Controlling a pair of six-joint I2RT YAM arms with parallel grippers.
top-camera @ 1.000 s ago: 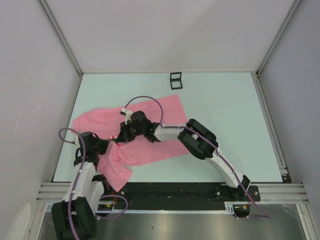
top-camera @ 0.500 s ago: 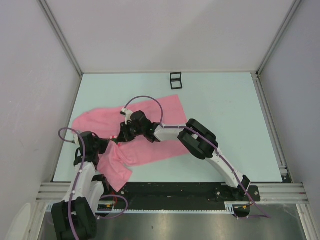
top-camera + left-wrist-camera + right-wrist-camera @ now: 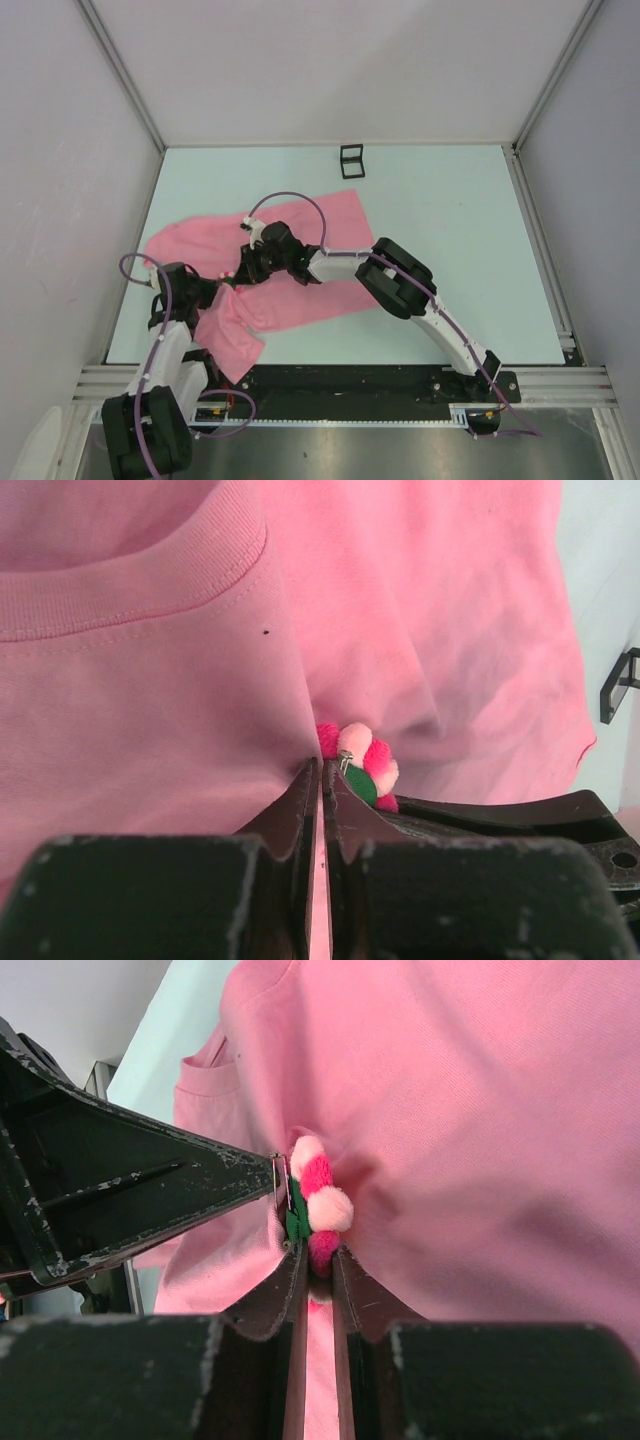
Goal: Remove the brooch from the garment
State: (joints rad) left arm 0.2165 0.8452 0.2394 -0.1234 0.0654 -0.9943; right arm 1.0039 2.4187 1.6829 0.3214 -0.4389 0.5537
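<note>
The pink garment point(image 3: 300, 240) lies spread across the table, with a rumpled end near the left arm. The brooch point(image 3: 360, 760) is a small cluster of pink and pale petals on a green back, pinned to the cloth; it also shows in the right wrist view point(image 3: 318, 1205). My left gripper point(image 3: 320, 775) is shut on a pinch of garment right beside the brooch's pin. My right gripper point(image 3: 318, 1260) is shut on the brooch's lower petals. In the top view the two grippers meet tip to tip, the left point(image 3: 222, 290) and the right point(image 3: 240, 272).
A small black square frame box point(image 3: 351, 160) stands at the back of the table beyond the garment; it also shows at the right edge of the left wrist view point(image 3: 620, 685). Grey walls enclose the table on three sides.
</note>
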